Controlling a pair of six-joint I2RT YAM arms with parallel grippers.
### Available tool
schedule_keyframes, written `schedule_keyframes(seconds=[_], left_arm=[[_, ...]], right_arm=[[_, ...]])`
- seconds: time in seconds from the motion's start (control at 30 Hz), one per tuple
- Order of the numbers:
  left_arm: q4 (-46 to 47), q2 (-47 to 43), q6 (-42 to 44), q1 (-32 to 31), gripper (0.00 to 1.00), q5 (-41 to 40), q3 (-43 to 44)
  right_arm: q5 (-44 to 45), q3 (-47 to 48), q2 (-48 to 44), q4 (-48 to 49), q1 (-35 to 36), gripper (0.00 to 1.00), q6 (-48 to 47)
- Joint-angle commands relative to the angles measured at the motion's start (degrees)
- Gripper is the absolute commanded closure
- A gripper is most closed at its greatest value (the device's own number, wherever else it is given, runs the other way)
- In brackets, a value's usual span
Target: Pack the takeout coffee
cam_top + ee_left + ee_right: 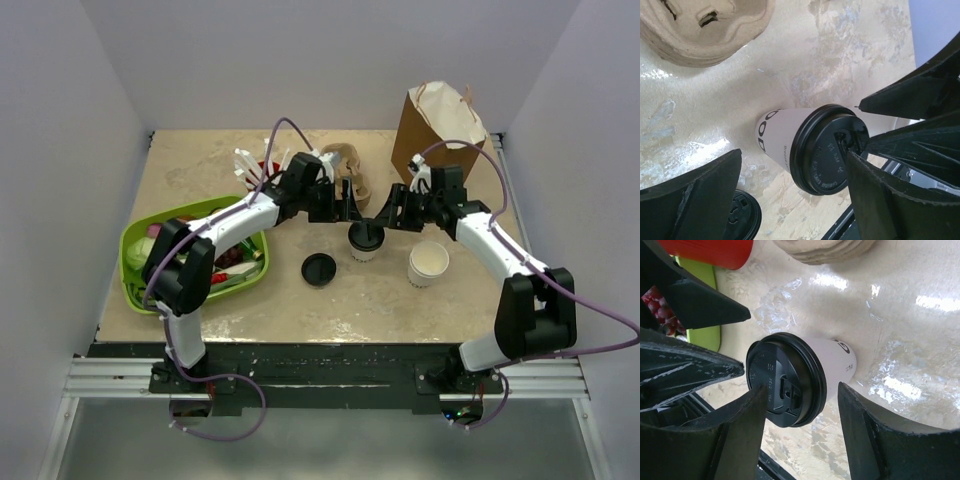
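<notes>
The takeout coffee (366,240), a small white cup with a black sip lid, stands upright mid-table. My left gripper (345,207) hovers just behind and left of it, and my right gripper (396,213) just behind and right. In the left wrist view the coffee (822,150) sits below the left gripper (795,197), whose jaws are spread wide and hold nothing. In the right wrist view the coffee (790,380) lies between and below the open fingers of the right gripper (802,437), with a gap on the right side.
A loose black lid (318,269) lies left of the coffee and a lidless white cup (428,263) to its right. A brown paper bag (440,125) stands at the back right. A pulp cup carrier (345,165) is behind, and a green basket (135,262) of items at left.
</notes>
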Motion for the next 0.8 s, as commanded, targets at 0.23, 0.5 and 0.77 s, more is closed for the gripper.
schedule_keyframes(seconds=[0.23,0.5,0.77], left_arm=[[5.6,-7.2,-4.8,-0.4,0.09,2.2,-8.3],[10.6,-4.0,-9.1,-0.5,0.18,4.4,-9.6],[10.3,-1.0,-9.8,-0.5,0.32,4.5,-8.7]], right_arm=[[-6.0,8.1,6.9,-3.0,0.1,0.4,-11.2],[-8.2,6.6,9.4,-2.8,0.1,0.45,-11.2],[-8.2,0.8,7.8,-0.6,0.1,0.58,-6.9]])
